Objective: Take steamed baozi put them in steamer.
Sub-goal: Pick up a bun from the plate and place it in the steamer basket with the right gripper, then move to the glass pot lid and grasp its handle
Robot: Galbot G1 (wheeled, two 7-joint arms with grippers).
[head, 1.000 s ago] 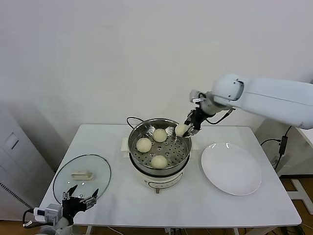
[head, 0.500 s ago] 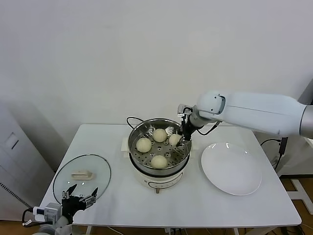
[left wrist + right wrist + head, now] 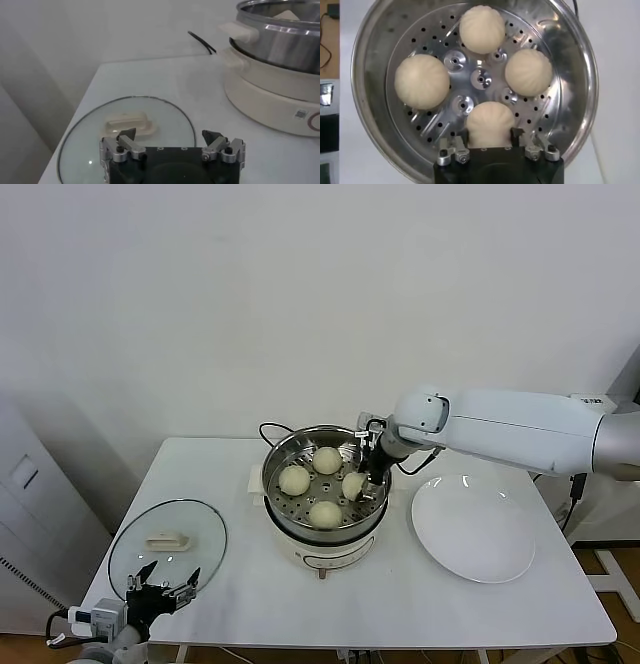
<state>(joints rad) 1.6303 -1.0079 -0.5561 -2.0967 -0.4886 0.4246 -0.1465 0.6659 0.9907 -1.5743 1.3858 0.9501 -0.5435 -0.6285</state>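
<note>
Bare lab: white table (image 3: pixel 420 604), blank wall (image 3: pixel 300 284)

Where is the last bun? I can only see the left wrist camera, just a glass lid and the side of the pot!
Observer: It's inside the steamer, and the right gripper is shut on that baozi.
Operator: How many buns are in there?
Observer: Four. The other three baozi sit on the holey floor, spread around the middle.
Operator: Any left on the plate?
Observer: No, the white plate beside the steamer holds no buns.
Operator: What's my arm doing?
Observer: The left gripper is open, low at the table's near edge by the glass lid.
</note>
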